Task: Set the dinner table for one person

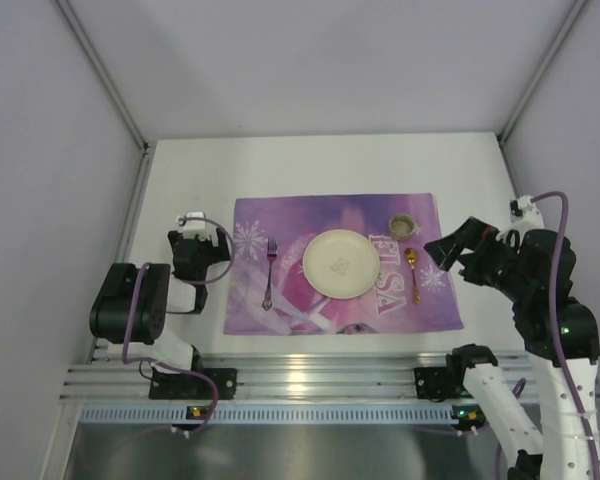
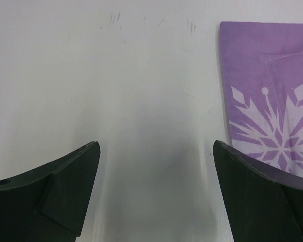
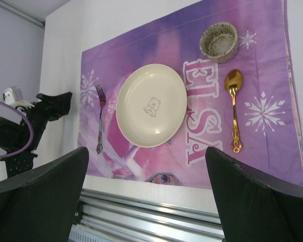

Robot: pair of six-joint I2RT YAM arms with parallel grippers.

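The white dinner table (image 1: 310,165) bears a purple "ELSA" placemat (image 1: 340,210). On the mat lie a cream plate (image 1: 340,263) in the middle, a fork (image 1: 270,272) to its left, a gold spoon (image 1: 413,272) to its right, and a small speckled bowl (image 1: 403,224) beyond the spoon. The right wrist view shows the plate (image 3: 151,105), fork (image 3: 99,123), spoon (image 3: 234,106) and bowl (image 3: 219,42). My left gripper (image 1: 202,240) is open and empty over bare table left of the mat (image 2: 155,151). My right gripper (image 1: 452,243) is open and empty, raised beside the mat's right edge (image 3: 146,156).
A ribbed aluminium rail (image 1: 310,375) runs along the near edge, and also shows in the right wrist view (image 3: 156,209). Grey walls and corner posts (image 1: 105,75) enclose the table on three sides. The mat's left edge with a snowflake (image 2: 272,131) lies just right of my left fingers.
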